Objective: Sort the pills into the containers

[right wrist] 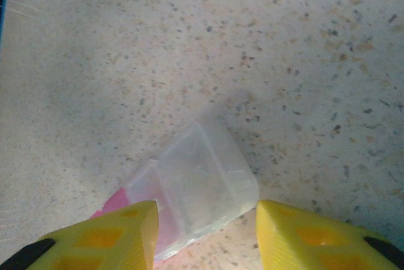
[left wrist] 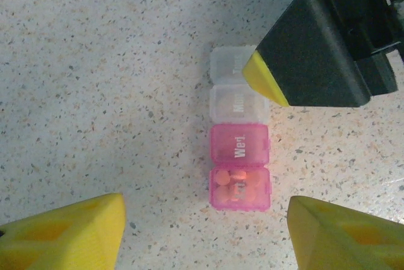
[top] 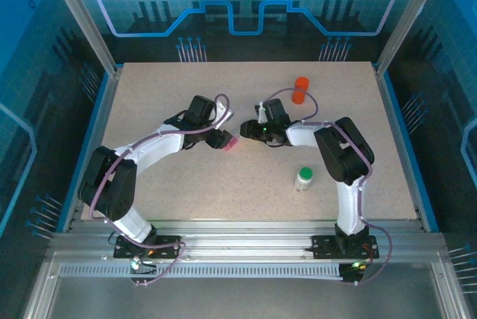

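Yellow fingertips (left wrist: 76, 232) of your left gripper (left wrist: 205, 213) sit in the bottom corners of its wrist view, spread wide and holding nothing. You have the containers (left wrist: 240, 150), one pill box of four joined compartments, lying on the speckled table (left wrist: 95, 62) just beyond that gap, touching neither pad. Read the lids from the far end: the first colourless one shows what looks like "Tue", partly covered, the next colourless one "Mon", the first pink one "Wed". Writing on the nearest pink lid is too blurred for you to read, and orange pills (left wrist: 238, 185) show through it. One yellow fingertip (left wrist: 262, 81) of your right gripper (right wrist: 207, 216) sits at the right edge of the two colourless compartments. Its jaws stand apart over that colourless end; whether either pad presses it you cannot tell
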### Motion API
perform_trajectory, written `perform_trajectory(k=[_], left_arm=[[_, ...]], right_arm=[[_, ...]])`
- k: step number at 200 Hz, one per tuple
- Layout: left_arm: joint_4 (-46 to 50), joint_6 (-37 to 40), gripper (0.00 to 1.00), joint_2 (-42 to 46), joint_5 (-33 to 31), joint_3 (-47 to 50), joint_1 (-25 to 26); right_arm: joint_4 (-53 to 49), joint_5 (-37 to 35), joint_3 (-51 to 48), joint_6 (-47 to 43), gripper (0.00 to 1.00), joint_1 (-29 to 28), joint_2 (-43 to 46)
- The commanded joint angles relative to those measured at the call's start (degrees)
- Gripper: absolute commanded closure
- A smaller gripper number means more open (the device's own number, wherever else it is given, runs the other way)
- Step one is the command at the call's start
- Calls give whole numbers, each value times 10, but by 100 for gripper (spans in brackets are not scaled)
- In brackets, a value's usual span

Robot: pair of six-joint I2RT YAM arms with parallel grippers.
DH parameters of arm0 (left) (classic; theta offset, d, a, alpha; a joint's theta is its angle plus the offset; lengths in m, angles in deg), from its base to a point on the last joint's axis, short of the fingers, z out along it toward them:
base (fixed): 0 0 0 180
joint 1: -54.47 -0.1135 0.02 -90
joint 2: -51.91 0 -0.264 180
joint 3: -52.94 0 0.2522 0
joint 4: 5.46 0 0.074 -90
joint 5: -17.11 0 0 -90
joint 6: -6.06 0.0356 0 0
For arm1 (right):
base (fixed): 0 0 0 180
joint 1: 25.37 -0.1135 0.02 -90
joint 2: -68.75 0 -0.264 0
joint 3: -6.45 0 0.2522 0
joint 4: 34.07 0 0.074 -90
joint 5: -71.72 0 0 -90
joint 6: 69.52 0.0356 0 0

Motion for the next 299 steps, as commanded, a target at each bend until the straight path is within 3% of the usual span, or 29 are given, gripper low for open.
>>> perform_trajectory(k=[1,46,95,167,248,299], left_arm=[[17,10,31,-10,6,-12,-1],[20,39,31,-31,14,-11,0],[-11,12,30,-60,42,-16,0],[99,-5,33,-153,27,-113,0],[140,-1,38,-193,2,-175,11],[163,5,38,-204,28,-186,16]], right_arm=[[-8,-21,22,23,55,1,-23],[-34,-50,40,18,56,-9,-27],[-50,-67,42,15,66,-22,-31],[-36,-59,29,29,68,-23,-31],[-28,-54,20,35,69,-23,-36],[-9,-35,14,51,70,-18,-45]])
